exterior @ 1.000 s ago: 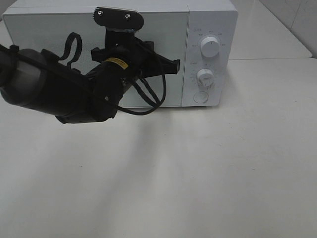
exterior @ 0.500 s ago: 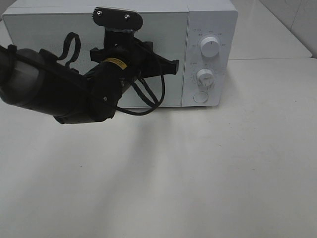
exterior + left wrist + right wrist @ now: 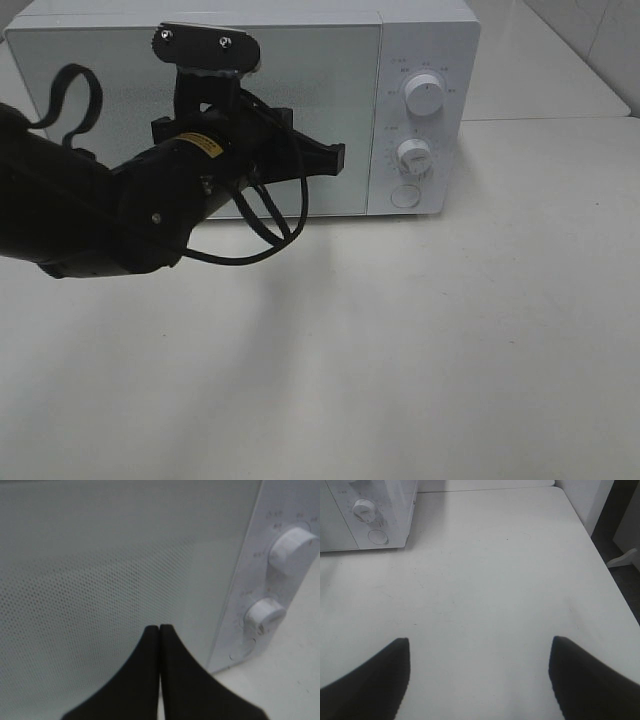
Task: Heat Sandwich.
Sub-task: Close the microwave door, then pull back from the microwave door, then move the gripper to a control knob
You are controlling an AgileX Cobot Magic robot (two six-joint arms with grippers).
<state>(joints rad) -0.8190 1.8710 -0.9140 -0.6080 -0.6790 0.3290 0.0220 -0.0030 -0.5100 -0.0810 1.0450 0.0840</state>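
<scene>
The white microwave (image 3: 425, 40) stands at the back of the table with its door (image 3: 335, 90) closed. The sandwich and its pink plate are out of view. My left gripper (image 3: 252, 142) is in front of the door, pointing at it. In the left wrist view the left gripper (image 3: 159, 630) is shut and empty, with its two black fingers pressed together close to the dotted door (image 3: 100, 570). My right gripper (image 3: 479, 641) is open and empty above bare table, and it does not show in the exterior view.
The control panel at the microwave's right has an upper knob (image 3: 424, 95), a lower knob (image 3: 413, 154) and a round button (image 3: 404, 195). The table's right edge (image 3: 607, 572) drops off beside a white leg. A second table (image 3: 560, 70) stands behind.
My left arm has shifted to the left across the microwave door, with its gripper still shut. The microwave has not changed.
</scene>
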